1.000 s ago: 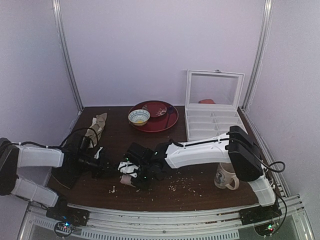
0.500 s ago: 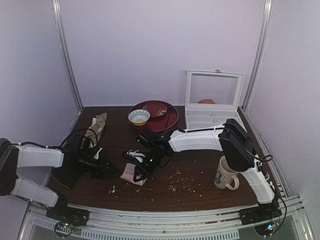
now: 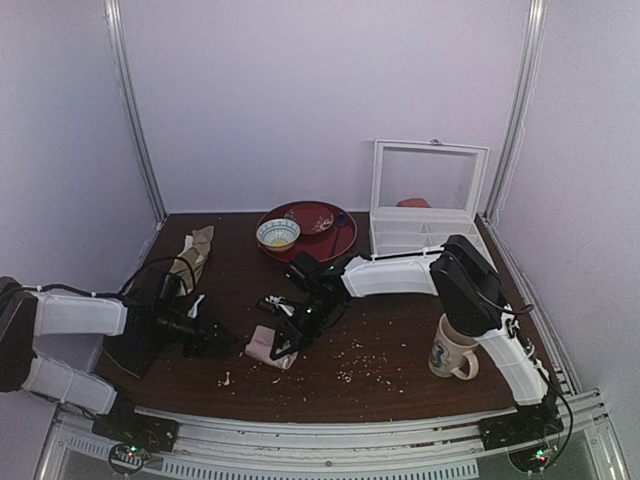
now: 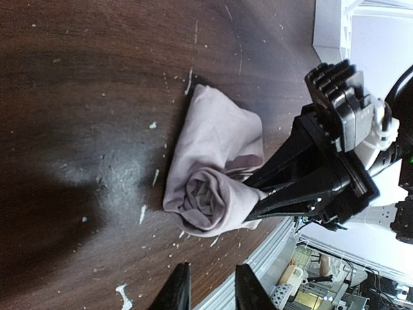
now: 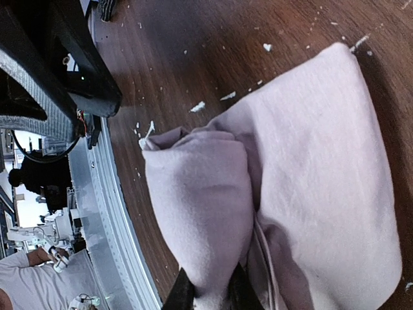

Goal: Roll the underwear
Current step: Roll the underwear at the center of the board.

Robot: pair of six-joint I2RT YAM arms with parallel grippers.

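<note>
Underwear (image 3: 268, 347) roll, long axis left-right

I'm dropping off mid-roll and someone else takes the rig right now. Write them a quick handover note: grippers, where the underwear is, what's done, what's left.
Left gripper: open, holding nothing, low over the table, facing the roll's spiral end.
Right gripper: shut on a fold of the underwear.
Underwear: on the table between the two grippers, toward the front, left of centre.
Done: most of it is wound into a roll; the spiral shows at one end.
Left: the pinched outer flap looks not yet wrapped on; probably lay it around the roll, then release.
</note>
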